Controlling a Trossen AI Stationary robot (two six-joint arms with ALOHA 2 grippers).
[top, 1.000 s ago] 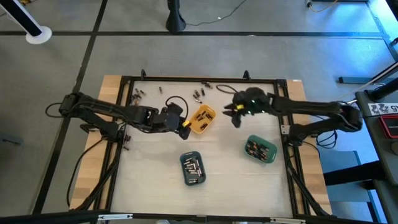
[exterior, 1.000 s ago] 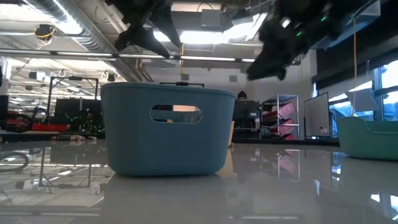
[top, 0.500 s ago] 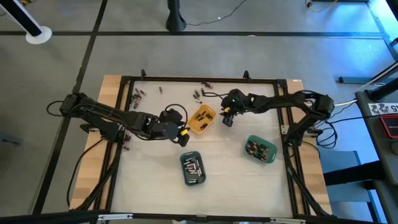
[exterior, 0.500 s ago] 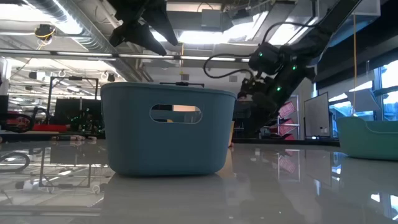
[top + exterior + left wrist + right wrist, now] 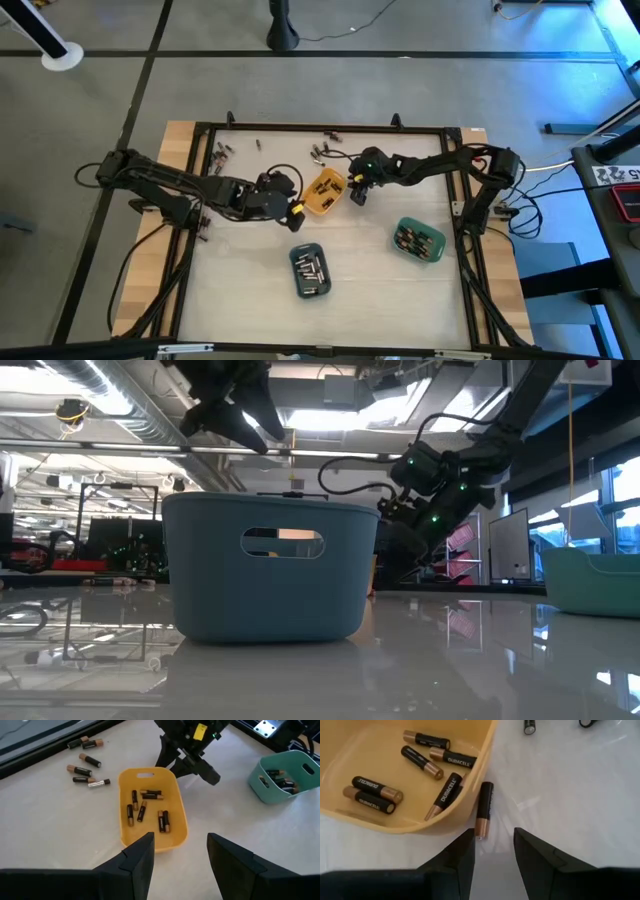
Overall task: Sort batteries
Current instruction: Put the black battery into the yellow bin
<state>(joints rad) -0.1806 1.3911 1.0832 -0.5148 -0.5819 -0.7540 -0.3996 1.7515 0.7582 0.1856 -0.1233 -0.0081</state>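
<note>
An orange tray holds several batteries. One dark battery with a copper end lies on the table against the tray's outer wall. My right gripper is low beside the tray, open, its fingertips just short of that battery's copper end; no touch shows. My left gripper hovers open and empty on the tray's other side. More loose batteries lie near the far edge.
A slate-blue tray with batteries stands near the front middle, a green tray with batteries at the right. Further loose batteries lie at the far left. A black frame runs round the table.
My right gripper has come down and toward the table's left, from above the table to the orange tray's right side, tipping further down. My left gripper has stayed in place and rolled a little.
</note>
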